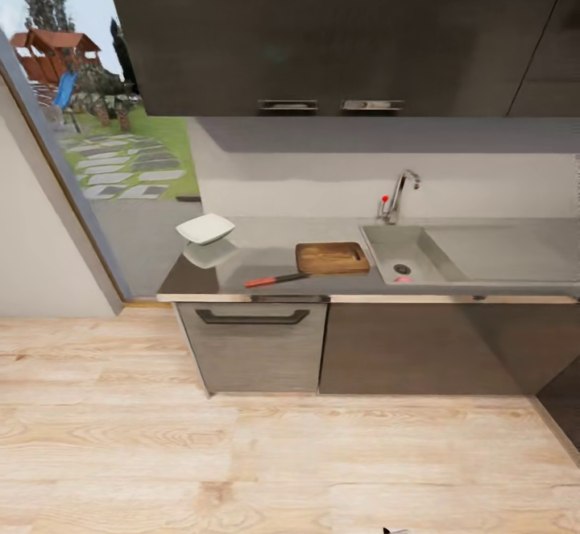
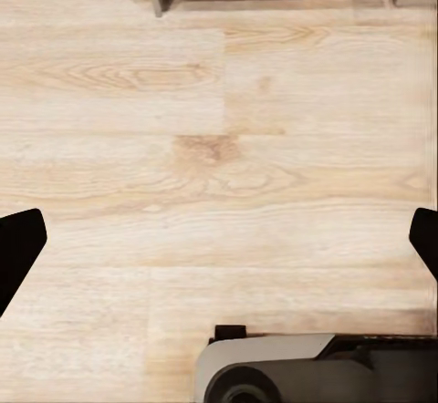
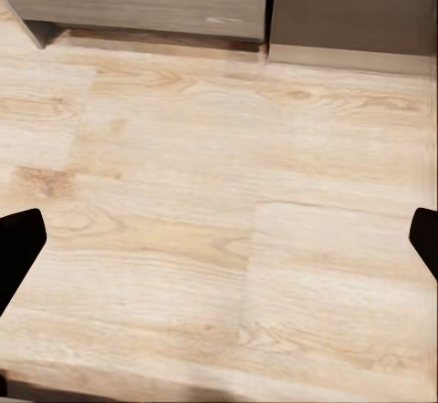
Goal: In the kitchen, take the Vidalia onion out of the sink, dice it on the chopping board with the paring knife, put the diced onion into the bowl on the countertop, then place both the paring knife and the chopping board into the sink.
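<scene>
Three task items sit on the countertop (image 1: pixel 266 252), well ahead of the robot across a stretch of pale wooden floor (image 1: pixel 266 453). The paring knife (image 1: pixel 276 279) lies near the front edge, its long axis running almost parallel to that edge: red handle toward the window side, dark narrow blade pointing toward the sink (image 1: pixel 403 254) and reaching just beside the chopping board (image 1: pixel 332 258). The board is a brown rounded rectangle lying flat, its long axis also along the counter, one short end close to the sink basin. The bowl (image 1: pixel 206 228) is white, shallow and rounded-square, standing well apart from the board at the counter's window end, its reflection visible in the glossy grey surface beneath it. The sink is a grey basin with a round drain, a flat drainboard beyond it and a curved chrome tap (image 1: pixel 399 194) with a red-tipped lever behind. A small pinkish shape shows at the basin's near rim; it is too small to identify.

Both claws hang over the floor before the dark cabinets. The left gripper (image 2: pixel 219 239) and right gripper (image 3: pixel 219 239) each show fingertips spread wide, holding nothing.
</scene>
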Tool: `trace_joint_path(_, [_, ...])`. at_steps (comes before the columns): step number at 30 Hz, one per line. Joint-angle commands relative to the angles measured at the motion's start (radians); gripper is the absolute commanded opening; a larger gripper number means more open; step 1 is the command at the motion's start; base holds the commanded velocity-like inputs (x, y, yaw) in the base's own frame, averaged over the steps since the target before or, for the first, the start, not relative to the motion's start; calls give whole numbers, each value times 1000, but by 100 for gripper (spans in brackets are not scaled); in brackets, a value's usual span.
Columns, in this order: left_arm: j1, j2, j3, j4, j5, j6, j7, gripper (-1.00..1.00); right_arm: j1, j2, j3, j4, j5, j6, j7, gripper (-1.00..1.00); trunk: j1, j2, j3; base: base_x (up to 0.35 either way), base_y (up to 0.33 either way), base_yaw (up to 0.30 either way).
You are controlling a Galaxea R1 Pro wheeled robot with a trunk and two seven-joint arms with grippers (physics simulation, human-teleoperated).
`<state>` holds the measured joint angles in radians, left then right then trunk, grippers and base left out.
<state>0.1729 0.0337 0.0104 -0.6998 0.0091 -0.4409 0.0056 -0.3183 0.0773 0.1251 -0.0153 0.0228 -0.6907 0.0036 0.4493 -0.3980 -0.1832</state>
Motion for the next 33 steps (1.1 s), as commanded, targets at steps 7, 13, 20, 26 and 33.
trace_joint_path(7, [0,0,0,2,1,0,1,100,-1,3,1,0,2,-1,-1,100,1,-2,-2,1,-341,0])
trace_joint_path(13, [0,0,0,20,1,-1,1,100,-1,4,1,1,2,-1,0,100,1,-2,-2,0,-342,0])
trace_joint_path(20, [-1,-1,0,29,1,-1,1,100,-1,7,1,0,2,-1,1,100,1,-2,-2,0,-342,0])
trace_joint_path(26, [-1,-1,0,30,1,-1,1,100,-1,7,1,0,2,0,1,100,1,-2,-2,0,-342,0])
trace_joint_path(33, [-1,-1,0,31,1,0,1,100,-1,7,1,0,2,-1,1,100,1,-2,-2,0,-342,0])
